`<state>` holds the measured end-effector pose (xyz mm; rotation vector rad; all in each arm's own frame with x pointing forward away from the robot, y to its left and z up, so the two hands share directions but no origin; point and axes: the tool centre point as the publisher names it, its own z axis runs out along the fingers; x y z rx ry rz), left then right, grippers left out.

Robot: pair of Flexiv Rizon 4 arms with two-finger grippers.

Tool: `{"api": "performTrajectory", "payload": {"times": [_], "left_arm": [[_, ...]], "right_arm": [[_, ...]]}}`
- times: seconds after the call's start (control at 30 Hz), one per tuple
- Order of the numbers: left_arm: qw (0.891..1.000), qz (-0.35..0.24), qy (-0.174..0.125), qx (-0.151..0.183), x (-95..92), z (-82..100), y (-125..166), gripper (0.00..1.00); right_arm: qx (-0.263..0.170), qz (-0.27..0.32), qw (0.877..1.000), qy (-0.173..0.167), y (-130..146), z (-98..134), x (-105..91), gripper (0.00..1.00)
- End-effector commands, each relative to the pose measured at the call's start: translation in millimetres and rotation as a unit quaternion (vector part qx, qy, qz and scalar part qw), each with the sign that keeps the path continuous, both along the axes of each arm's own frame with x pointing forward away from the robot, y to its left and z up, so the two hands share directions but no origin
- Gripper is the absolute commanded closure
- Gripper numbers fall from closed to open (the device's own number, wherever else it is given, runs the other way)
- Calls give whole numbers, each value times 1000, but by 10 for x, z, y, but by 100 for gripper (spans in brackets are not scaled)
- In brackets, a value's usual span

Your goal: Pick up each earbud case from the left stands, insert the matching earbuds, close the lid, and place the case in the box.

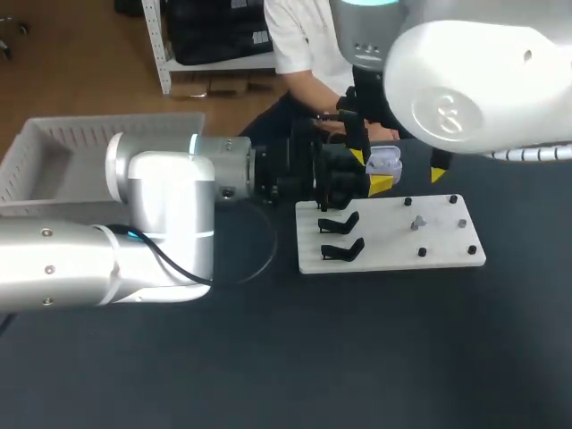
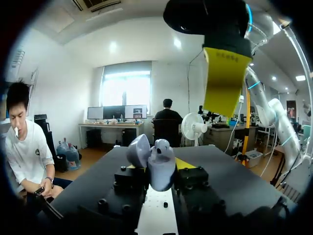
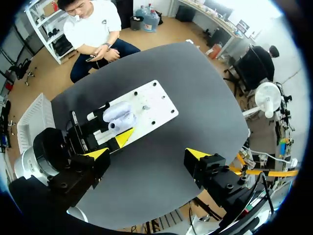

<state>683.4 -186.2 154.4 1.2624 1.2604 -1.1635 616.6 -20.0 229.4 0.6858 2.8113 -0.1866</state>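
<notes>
- Left gripper (image 1: 368,172) is seen clamped on the open case (image 1: 386,163), which is held off the table (image 1: 268,357) at upper centre of the head frame, near the stand end of the board (image 1: 393,259).
- The case is pale lavender with its lid swung open. In the left wrist view it is seen upright between that gripper's own fingers, the lid leaning to one side.
- Right gripper (image 3: 146,153) is spread wide and nothing is held. In its wrist view it hangs over the dark table, with case and board ahead of it.
- One right fingertip (image 1: 438,172) is noted in the head frame just right of the case, apart from it.
- The white board is placed centre-right of the head frame. Two black stands (image 1: 338,222) are fixed at its left end, and dark pegs (image 1: 453,199) are dotted over its right part.
- Small grey items (image 1: 417,222) are seen among the pegs, too small to identify.
- The white box (image 1: 54,152) is found at upper left of the head frame, behind the left arm (image 1: 170,201).
</notes>
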Motion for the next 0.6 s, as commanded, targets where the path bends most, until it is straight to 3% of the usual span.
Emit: {"api": "performTrajectory", "payload": {"times": [0.03,0.17,0.6], "left_arm": [[1000,3,-2,-3,-9,-11,-1,100],[1000,3,-2,-3,-9,-11,-1,100],[1000,3,-2,-3,-9,-11,-1,100]], "right_arm": [[113,62,987,-92,-272,25,-263,0],[95,74,990,-76,-270,10,-314,0],[95,74,990,-76,-270,10,-314,0]]}}
